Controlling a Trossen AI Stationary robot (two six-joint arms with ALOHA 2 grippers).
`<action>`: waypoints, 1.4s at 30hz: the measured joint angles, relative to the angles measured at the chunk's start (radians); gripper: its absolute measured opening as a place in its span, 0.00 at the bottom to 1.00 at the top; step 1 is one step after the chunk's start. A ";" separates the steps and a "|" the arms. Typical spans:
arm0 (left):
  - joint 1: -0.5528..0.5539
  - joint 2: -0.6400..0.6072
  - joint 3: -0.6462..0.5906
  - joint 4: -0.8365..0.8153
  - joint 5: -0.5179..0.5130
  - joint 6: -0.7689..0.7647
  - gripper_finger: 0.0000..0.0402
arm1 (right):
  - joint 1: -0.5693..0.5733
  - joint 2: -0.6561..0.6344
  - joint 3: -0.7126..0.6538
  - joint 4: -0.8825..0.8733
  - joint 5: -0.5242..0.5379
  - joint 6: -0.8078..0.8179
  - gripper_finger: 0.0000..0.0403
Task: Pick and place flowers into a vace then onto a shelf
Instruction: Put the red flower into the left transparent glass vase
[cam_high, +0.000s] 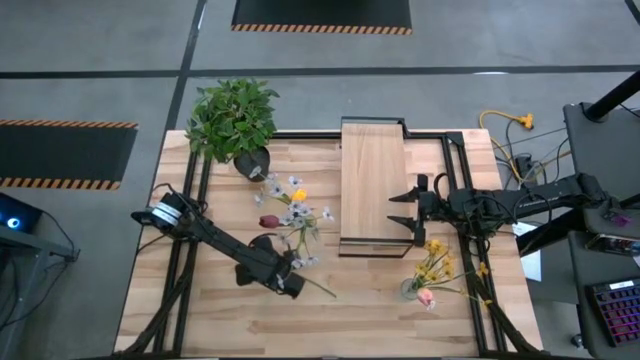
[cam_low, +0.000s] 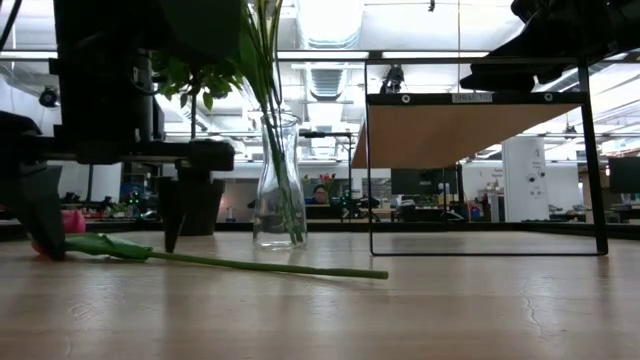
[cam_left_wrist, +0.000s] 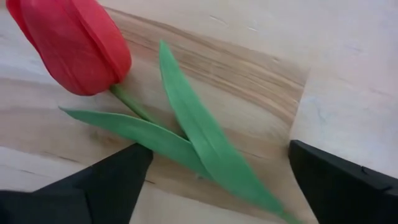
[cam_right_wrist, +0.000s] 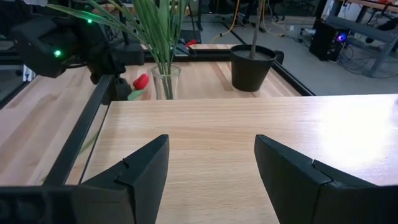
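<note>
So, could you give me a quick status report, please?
Left gripper open, straddling the red tulip's stem on the table. Right gripper open, hovering over the shelf. Vase already holds stems. Nothing in the way.

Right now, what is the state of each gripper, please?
Left gripper: open, straddling the red tulip's leaves on the table.
Right gripper: open, empty, above the shelf.

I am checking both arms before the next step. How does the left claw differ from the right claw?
The left claw is low at the table; the right claw hovers over the shelf. The left claw straddles the leaves of a red tulip; the right claw straddles nothing. Both are open.
</note>
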 joint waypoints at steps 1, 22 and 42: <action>0.000 0.000 -0.001 0.000 0.007 0.009 0.89 | 0.000 0.000 0.000 0.000 0.000 0.004 0.57; -0.007 -0.076 -0.012 -0.045 0.439 0.524 0.10 | 0.000 0.000 -0.001 -0.020 0.000 0.034 0.56; -0.045 -0.138 -0.045 -0.053 0.419 1.012 0.00 | 0.000 0.000 -0.005 -0.026 0.006 0.045 0.56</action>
